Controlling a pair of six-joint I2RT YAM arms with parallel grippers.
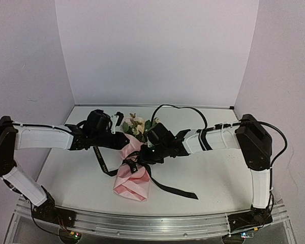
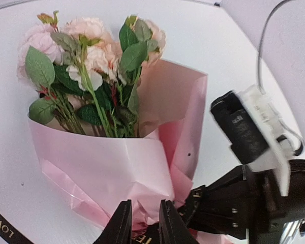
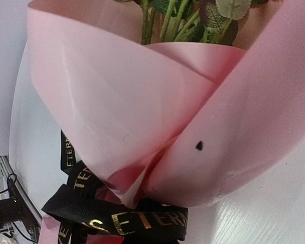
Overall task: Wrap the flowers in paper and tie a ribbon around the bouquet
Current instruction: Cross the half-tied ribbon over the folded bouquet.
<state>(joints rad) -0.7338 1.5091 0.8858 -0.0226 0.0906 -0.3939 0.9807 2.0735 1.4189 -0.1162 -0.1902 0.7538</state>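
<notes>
The bouquet lies mid-table with its flowers (image 1: 137, 124) (image 2: 91, 56) pointing to the back and the pink paper (image 1: 132, 183) (image 2: 107, 162) (image 3: 107, 101) folded into a cone. The black ribbon (image 1: 173, 189) (image 3: 137, 223) with gold lettering circles the cone's waist, and its tails trail left and right. My left gripper (image 1: 123, 141) (image 2: 144, 203) stands over the waist, jaws narrow, with crumpled paper and the ribbon (image 2: 142, 238) between them. My right gripper (image 1: 146, 154) presses against the waist from the right. Its fingertips are hidden in the right wrist view, where the ribbon is bunched at the bottom left.
The white table (image 1: 203, 168) is walled by white panels at the back and sides. A metal rail (image 1: 142, 223) runs along the near edge. The right arm's black cable (image 1: 178, 108) arches behind the bouquet. The right arm's wrist (image 2: 244, 132) fills the right of the left wrist view.
</notes>
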